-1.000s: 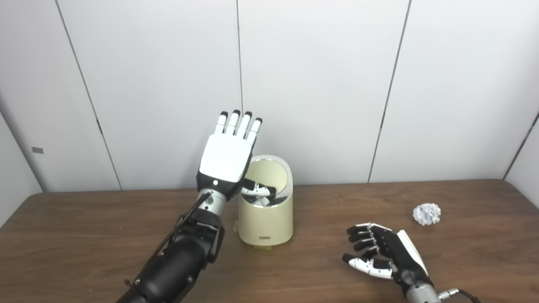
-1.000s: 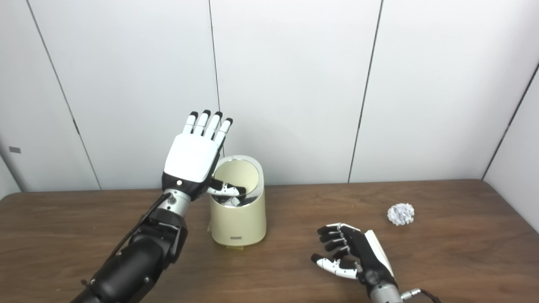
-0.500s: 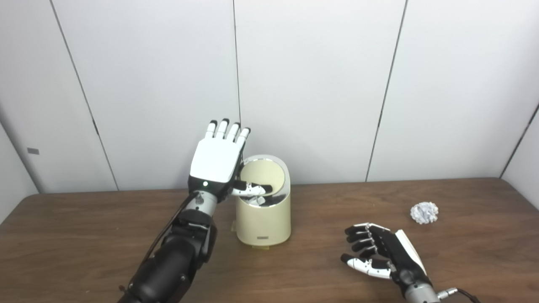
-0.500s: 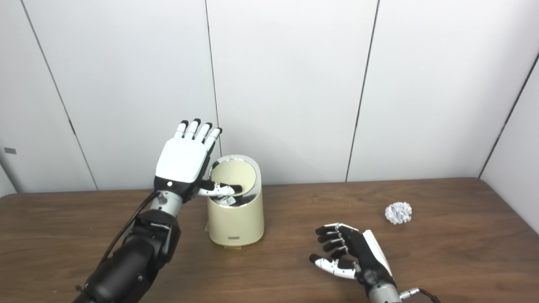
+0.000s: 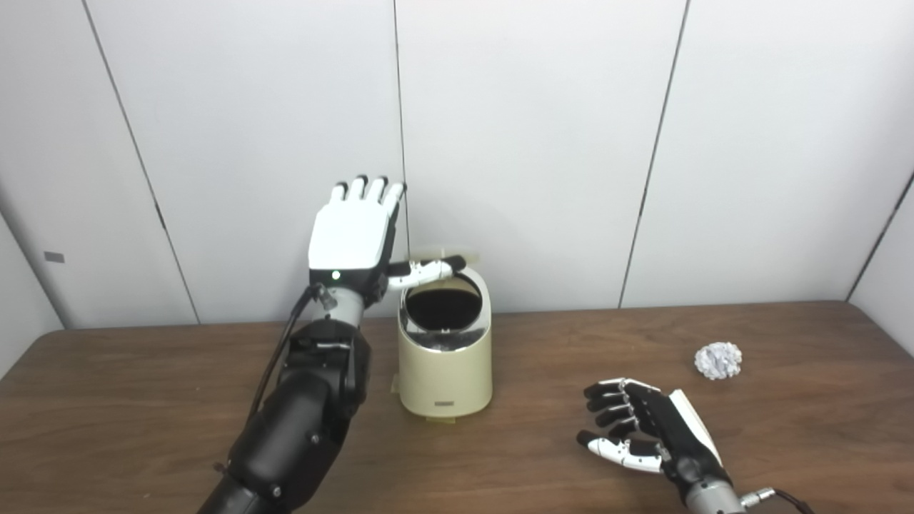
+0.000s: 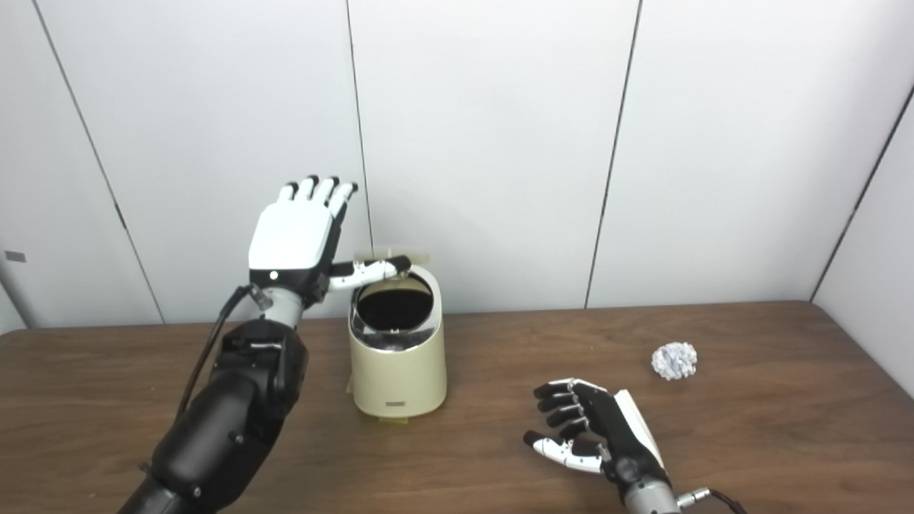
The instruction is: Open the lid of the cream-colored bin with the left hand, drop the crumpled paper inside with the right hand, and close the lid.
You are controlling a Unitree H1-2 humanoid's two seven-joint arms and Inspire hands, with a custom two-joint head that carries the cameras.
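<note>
We see the cream-colored bin (image 5: 445,350) standing upright on the wooden table (image 5: 143,400), its lid (image 5: 428,253) raised and blurred, the dark inside exposed. Our left hand (image 5: 351,235) is up beside it, fingers spread flat, thumb reaching under the lid (holding nothing). Our right hand (image 6: 596,432) rests on the table, fingers loosely curled and empty, well apart from the crumpled paper (image 6: 674,360) near the right edge
</note>
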